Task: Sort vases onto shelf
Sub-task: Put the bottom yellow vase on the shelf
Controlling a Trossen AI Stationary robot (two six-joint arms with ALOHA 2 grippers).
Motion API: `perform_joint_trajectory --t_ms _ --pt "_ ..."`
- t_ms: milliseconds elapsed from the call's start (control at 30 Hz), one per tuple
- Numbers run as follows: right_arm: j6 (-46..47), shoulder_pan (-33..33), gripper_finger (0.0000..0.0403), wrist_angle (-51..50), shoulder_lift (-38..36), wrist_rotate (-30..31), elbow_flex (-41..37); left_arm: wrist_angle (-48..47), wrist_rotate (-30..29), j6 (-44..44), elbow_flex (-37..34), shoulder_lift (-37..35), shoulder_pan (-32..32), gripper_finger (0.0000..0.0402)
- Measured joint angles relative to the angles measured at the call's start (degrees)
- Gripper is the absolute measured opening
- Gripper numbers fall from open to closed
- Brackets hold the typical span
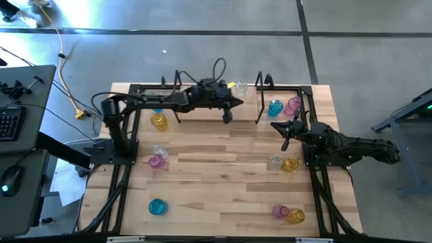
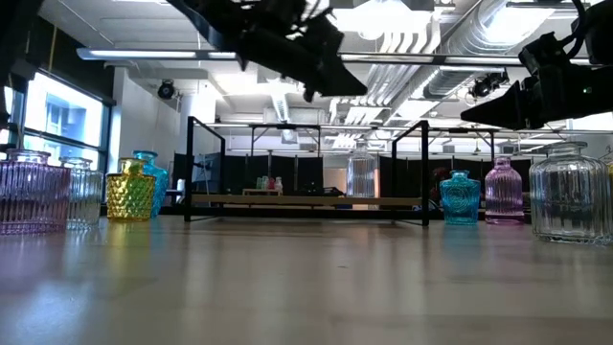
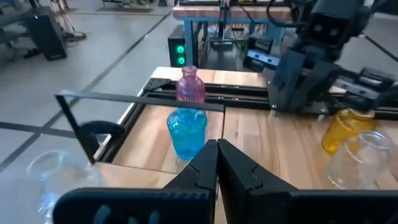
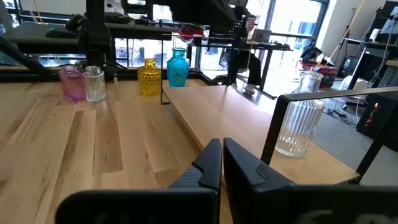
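Glass vases are scattered around the table (image 1: 223, 182); the shelf (image 1: 216, 101) at the far edge holds a clear one. Left tool (image 1: 227, 116), pressed together and empty, hangs over the shelf; it should be spread before descending on a neck. Right tool (image 1: 285, 144), likewise pressed together and empty, is near the teal vase (image 1: 275, 107) and pink vase (image 1: 292, 105), which crowd each other beside the shelf post.

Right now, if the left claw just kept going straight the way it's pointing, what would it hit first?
Probably the teal-blue vase. The shut left gripper points right at it in its wrist view, with a pink vase just behind. A thin black shelf post stands near that line too, so depth leaves some doubt.
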Motion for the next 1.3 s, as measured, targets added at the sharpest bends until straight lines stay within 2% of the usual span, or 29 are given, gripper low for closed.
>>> perform_joint_trajectory --t_ms 367,533,933,1067,1300 --pt "0.0 0.0 0.0000 0.0 0.0 0.0 0.0 11.7 -0.1 -3.2 -18.1 -12.4 -1.5 0.0000" --pt "0.0 0.0 0.0000 0.0 0.0 0.0 0.0 11.8 0.4 -4.8 -22.3 -14.6 -4.4 0.0000" --pt "0.0 0.0 0.0000 0.0 0.0 0.0 0.0 14.5 -1.1 0.6 -30.0 -20.5 -14.6 0.0000" --pt "0.0 0.0 0.0000 0.0 0.0 0.0 0.0 16.7 -3.4 0.0 -33.8 -23.2 -15.3 0.0000" --pt "0.0 0.0 0.0000 0.0 0.0 0.0 0.0 25.4 -3.6 -0.3 -42.3 -27.7 -14.0 0.0000"
